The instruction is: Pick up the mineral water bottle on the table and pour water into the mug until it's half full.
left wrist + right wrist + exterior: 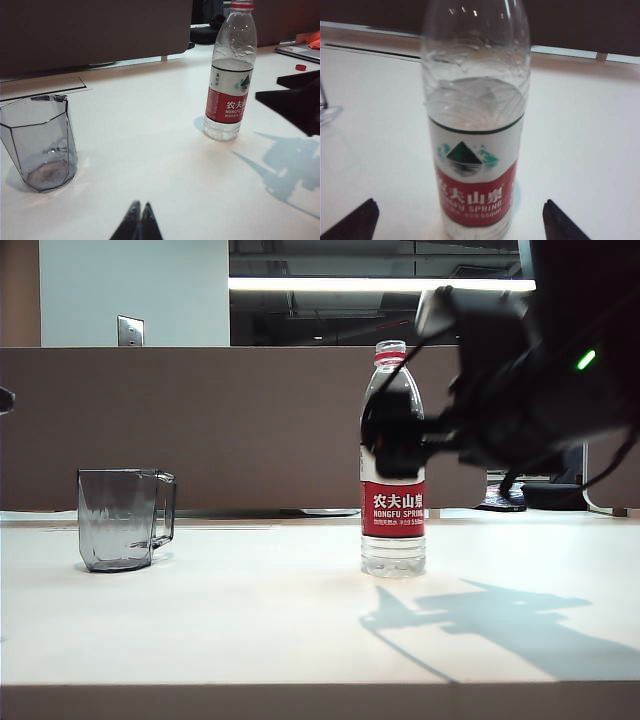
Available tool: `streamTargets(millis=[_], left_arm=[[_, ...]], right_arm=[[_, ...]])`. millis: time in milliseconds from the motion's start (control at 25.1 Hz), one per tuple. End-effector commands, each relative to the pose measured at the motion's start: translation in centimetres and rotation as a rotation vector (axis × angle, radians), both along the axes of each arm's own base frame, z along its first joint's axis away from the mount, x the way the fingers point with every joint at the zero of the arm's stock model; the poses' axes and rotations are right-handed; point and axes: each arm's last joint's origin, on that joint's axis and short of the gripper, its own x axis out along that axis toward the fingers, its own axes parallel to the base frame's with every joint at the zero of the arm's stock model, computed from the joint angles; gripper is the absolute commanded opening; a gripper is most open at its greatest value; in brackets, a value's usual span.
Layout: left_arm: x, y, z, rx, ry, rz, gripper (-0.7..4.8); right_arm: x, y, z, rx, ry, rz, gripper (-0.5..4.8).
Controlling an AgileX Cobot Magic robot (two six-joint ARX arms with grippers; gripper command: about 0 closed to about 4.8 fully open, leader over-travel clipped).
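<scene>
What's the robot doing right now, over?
Right gripper open, approaching the mineral water bottle, no grip. Left gripper shut, hanging back. Mug empty. Path clear.

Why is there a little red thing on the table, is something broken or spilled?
Nothing is spilled or broken. It looks like the cap, lying behind the open, upright mineral water bottle. The mug stands empty.

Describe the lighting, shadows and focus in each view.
Exterior view: right claw backlit, near-black before the mineral water bottle, casting a hard shadow on the table. Left wrist view: mug sharp, soft shadows. Right wrist view: bottle close, slightly blurred.
</scene>
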Motion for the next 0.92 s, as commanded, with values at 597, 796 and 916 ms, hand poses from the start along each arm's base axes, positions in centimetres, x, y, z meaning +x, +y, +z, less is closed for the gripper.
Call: streamTargets(millis=[597, 796, 916], left_arm=[[0.0, 0.0, 0.2, -0.006, -0.010, 0.005, -0.05], [0.0, 0.0, 0.2, -0.006, -0.010, 0.004, -0.05], [0.0, 0.0, 0.2, -0.006, -0.010, 0.004, -0.05]], right_arm=[[7.3, -0.2, -1.6, 0.139, -0.035, 0.035, 4.79], [8.6, 0.6, -1.9, 0.143, -0.040, 0.046, 4.79], [9.3, 0.9, -2.2, 0.143, -0.042, 0.045, 4.79]])
